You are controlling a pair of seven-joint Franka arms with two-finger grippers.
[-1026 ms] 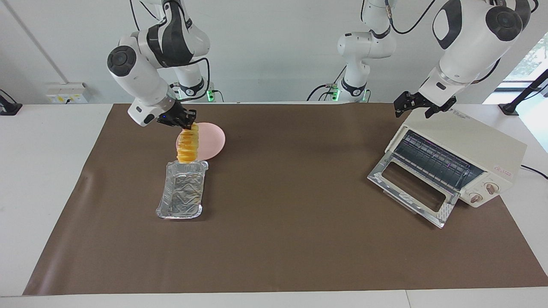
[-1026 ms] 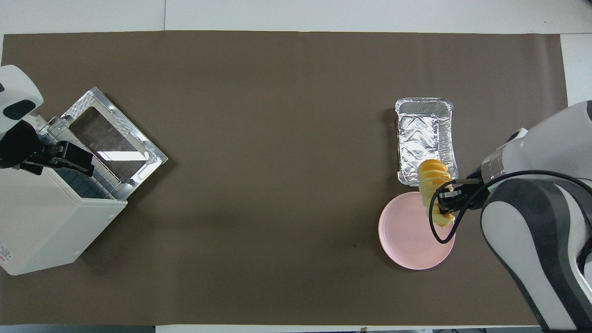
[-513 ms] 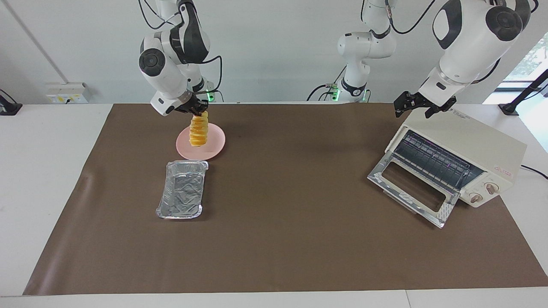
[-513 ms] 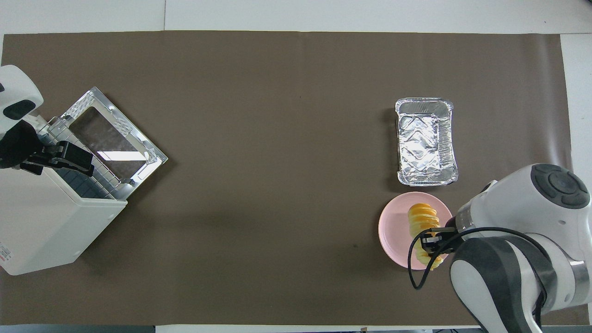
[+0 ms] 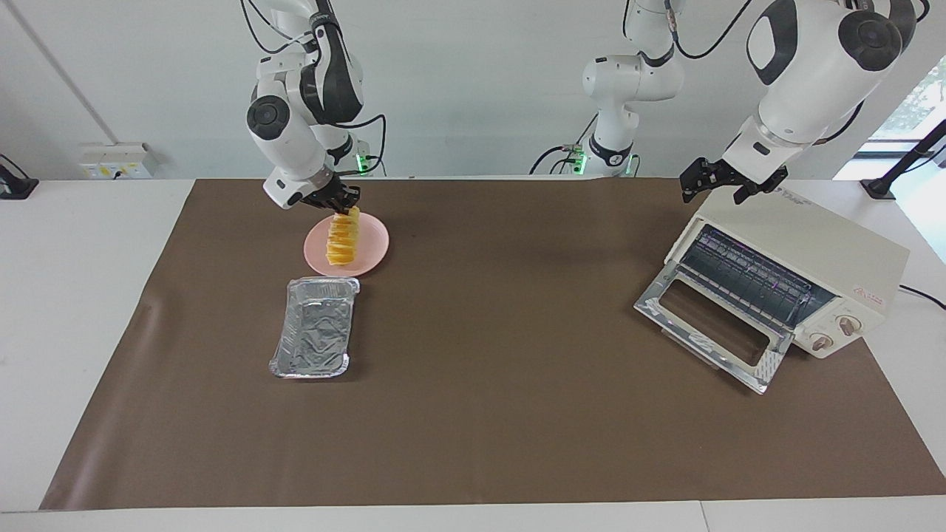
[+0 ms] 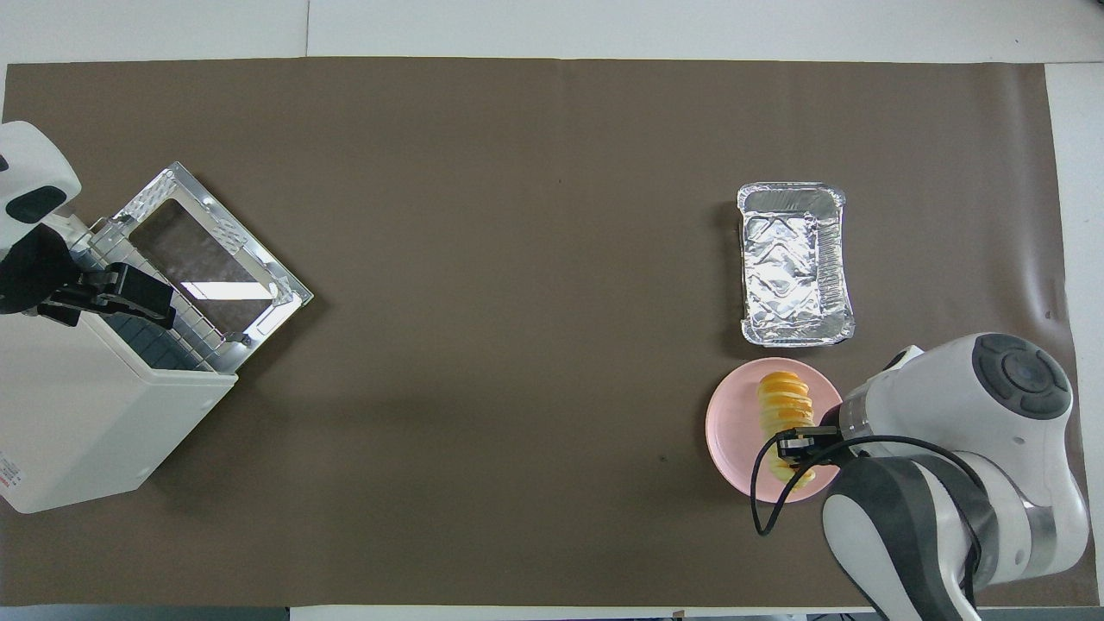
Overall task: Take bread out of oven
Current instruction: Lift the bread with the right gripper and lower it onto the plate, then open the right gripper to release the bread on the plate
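Right gripper (image 5: 341, 205): my jaws clamped on the bread (image 5: 342, 238), hanging over the pink plate (image 5: 372, 247).
Left gripper (image 5: 720, 183): my jaws spread wide, waiting above the oven (image 5: 813, 251), door down.

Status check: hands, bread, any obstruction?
Right hand shut on ridged yellow-orange bread, hanging over round pink plate. Left hand open, waiting over cream-white oven. Nothing obstructing.

table (image 5: 89, 295), brown mat (image 5: 480, 414), oven (image 5: 805, 273), plate (image 5: 373, 240), foil tray (image 5: 314, 338)
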